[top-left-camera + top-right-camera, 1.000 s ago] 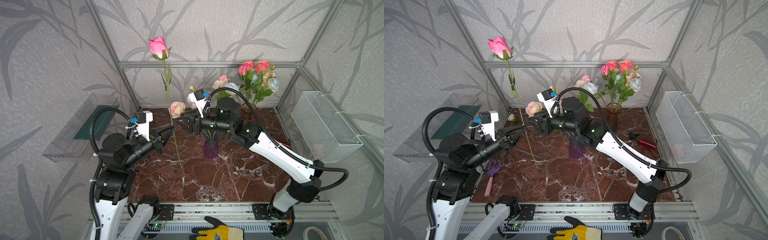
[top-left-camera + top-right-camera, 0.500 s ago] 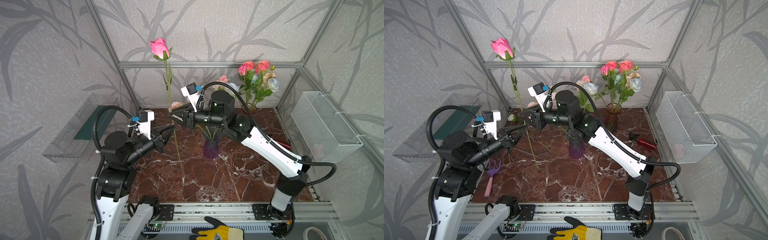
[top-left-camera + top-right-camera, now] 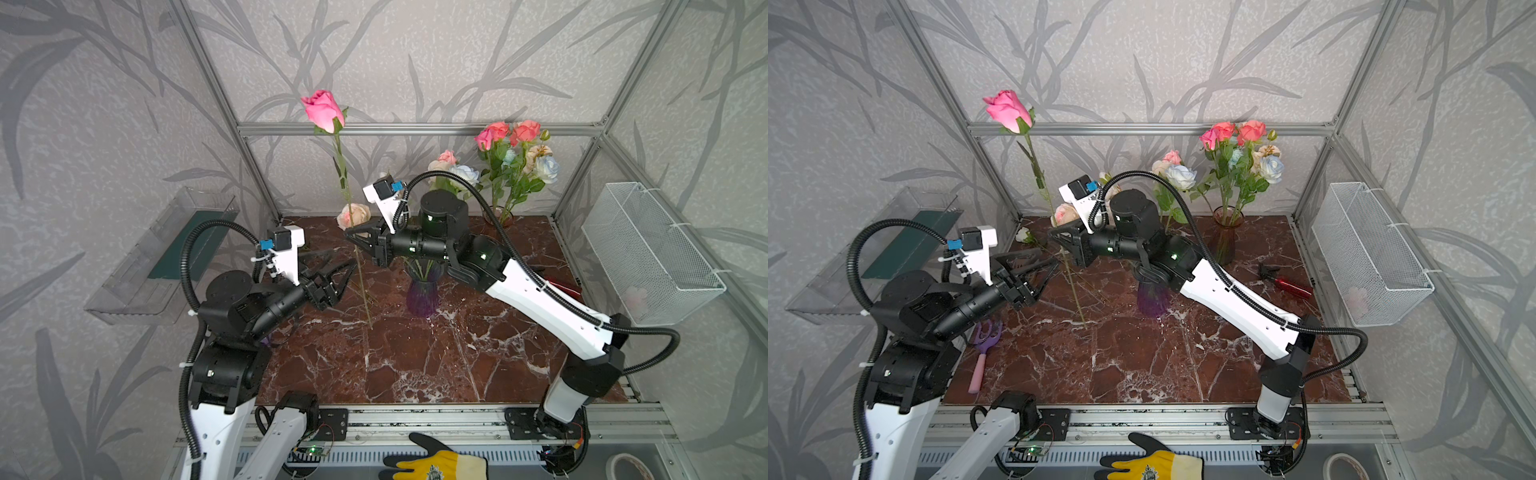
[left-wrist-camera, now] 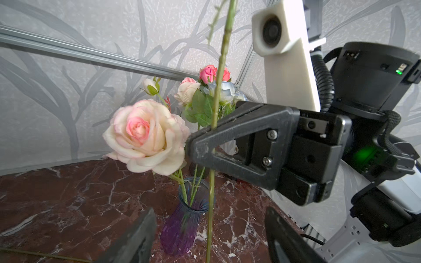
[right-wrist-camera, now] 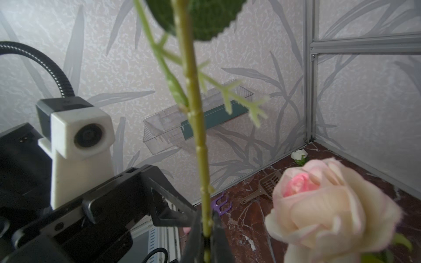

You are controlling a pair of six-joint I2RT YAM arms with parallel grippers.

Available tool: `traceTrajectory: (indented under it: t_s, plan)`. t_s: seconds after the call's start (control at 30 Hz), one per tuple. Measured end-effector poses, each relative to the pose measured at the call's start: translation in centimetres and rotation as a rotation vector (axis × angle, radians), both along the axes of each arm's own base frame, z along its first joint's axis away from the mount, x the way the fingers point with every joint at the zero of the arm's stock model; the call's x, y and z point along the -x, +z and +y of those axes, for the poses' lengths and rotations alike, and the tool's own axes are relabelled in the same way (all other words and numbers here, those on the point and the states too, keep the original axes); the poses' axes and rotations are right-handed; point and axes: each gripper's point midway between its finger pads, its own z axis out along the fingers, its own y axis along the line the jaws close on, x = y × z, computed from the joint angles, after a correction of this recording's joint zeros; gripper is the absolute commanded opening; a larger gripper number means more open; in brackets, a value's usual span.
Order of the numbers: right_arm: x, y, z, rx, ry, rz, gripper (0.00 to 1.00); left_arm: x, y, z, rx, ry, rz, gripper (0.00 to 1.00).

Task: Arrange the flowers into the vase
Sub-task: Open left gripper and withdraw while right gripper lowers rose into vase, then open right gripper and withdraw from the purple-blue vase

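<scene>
The dark red, white-veined marble tabletop (image 3: 415, 365) carries everything. Over it the right gripper (image 3: 351, 236), reaching across the middle, is clamped tight on the thin green stem of a long pink rose (image 3: 323, 109). The rose stands nearly upright, its head high above both arms against the back wall. The left gripper (image 3: 338, 270) sits just below that grip with its jaws spread wide. The left wrist view shows the stem running down between its two fingers (image 4: 136, 239), touching neither. Beyond the stem stands a ribbed purple glass vase (image 4: 180, 225) holding a large cream rose with a pink heart (image 4: 145, 139). An amber glass vase (image 3: 1225, 232) at the back holds a mixed bunch of coral, cream and pale blue roses (image 3: 1250, 133). In the top right view the right arm hides the purple vase's neck. The left fingers are blurred there, and whether the stem's foot touches the marble cannot be told.
</scene>
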Motion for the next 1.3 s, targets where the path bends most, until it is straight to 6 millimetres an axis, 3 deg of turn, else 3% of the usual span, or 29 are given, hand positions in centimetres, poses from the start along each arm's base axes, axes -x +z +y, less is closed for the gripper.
traceTrajectory:
  t_s: [0.1,0.23,0.37,0.5,0.77,1.0,1.07,1.23,1.3]
  plan:
    - [-0.4,0.1,-3.0,0.021,-0.110,-0.073,0.03,-0.1,0.3,1.2,0.002,0.080,-0.018,0.78]
    - [-1.4,2.0,-8.6,-0.014,-0.281,-0.177,0.03,-1.7,-0.8,3.3,0.004,0.229,0.014,0.75]
    - [-4.1,3.6,-14.8,-0.078,-0.493,-0.249,0.02,-3.9,-3.1,6.0,0.002,0.405,0.104,0.75]
    - [-7.2,3.0,-18.3,-0.101,-0.637,-0.262,0.02,-5.5,-5.2,7.8,0.006,0.528,0.195,0.75]
    - [-12.0,-1.0,-19.0,-0.056,-0.724,-0.217,0.02,-7.3,-8.6,8.8,0.020,0.608,0.313,0.75]
    - [-12.4,-5.7,-17.9,-0.006,-0.687,-0.133,0.07,-8.2,-10.2,8.7,0.023,0.613,0.367,0.75]
    - [-12.1,-7.6,-17.1,0.028,-0.665,-0.107,0.12,-8.7,-10.6,8.6,0.022,0.612,0.380,0.75]
    - [-11.6,-11.7,-15.4,0.110,-0.621,-0.039,0.38,-9.9,-12.1,8.2,0.020,0.607,0.422,0.75]
    - [-11.3,-13.0,-15.1,0.141,-0.618,-0.020,0.40,-10.2,-12.6,8.2,0.018,0.608,0.432,0.75]
